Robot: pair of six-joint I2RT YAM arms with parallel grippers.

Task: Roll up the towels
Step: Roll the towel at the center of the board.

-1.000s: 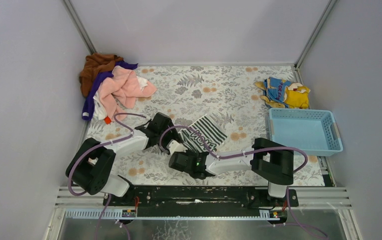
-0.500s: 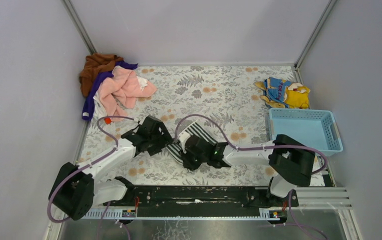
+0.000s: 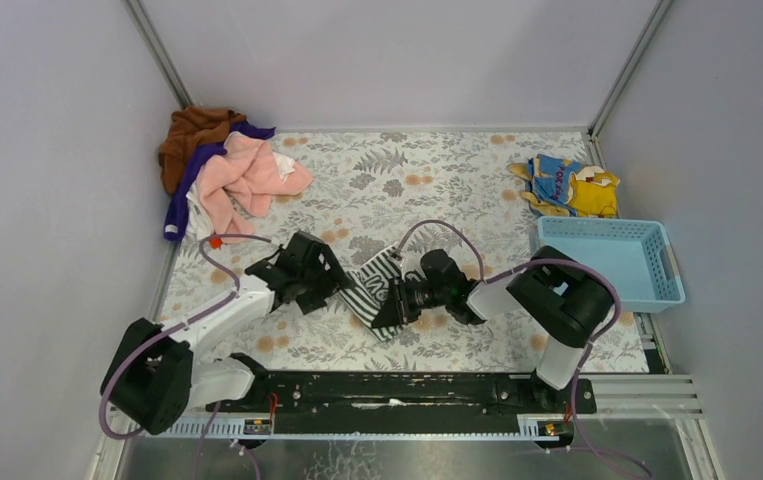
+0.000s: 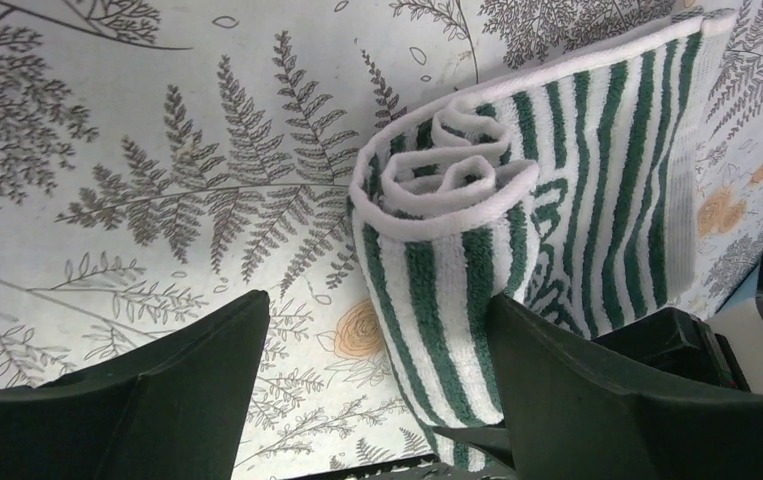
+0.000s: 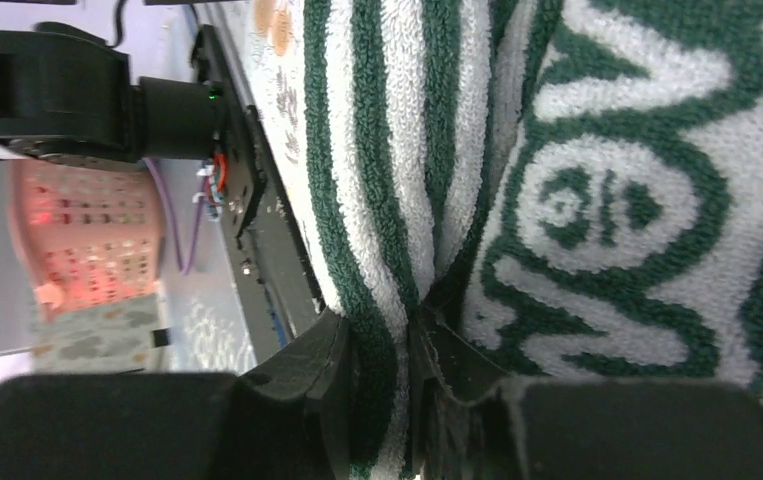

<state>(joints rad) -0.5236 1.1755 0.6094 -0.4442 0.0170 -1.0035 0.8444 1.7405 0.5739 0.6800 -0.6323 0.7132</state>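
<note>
The dark-and-white striped towel (image 3: 375, 287) lies on the floral mat, partly rolled; its spiral end (image 4: 447, 185) faces the left wrist camera and a flat part with lettering (image 5: 607, 200) lies beyond. My left gripper (image 3: 334, 284) is open at the roll's left end, and the roll sits between its fingers (image 4: 597, 400) close to the right one. My right gripper (image 3: 398, 300) is shut on a fold of the same towel (image 5: 387, 250). The other towels, pink (image 3: 247, 175), brown (image 3: 192, 130) and purple (image 3: 182, 195), are heaped at the back left.
A light blue basket (image 3: 607, 260) stands at the right edge of the mat, and a yellow-and-blue cloth (image 3: 567, 185) lies behind it. Grey walls close in the left, back and right. The black base rail (image 3: 397, 390) runs along the near edge.
The right gripper turned at the striped towel and shut on it. The towel stayed partly rolled. The left gripper opened wider and shifted slightly left.
</note>
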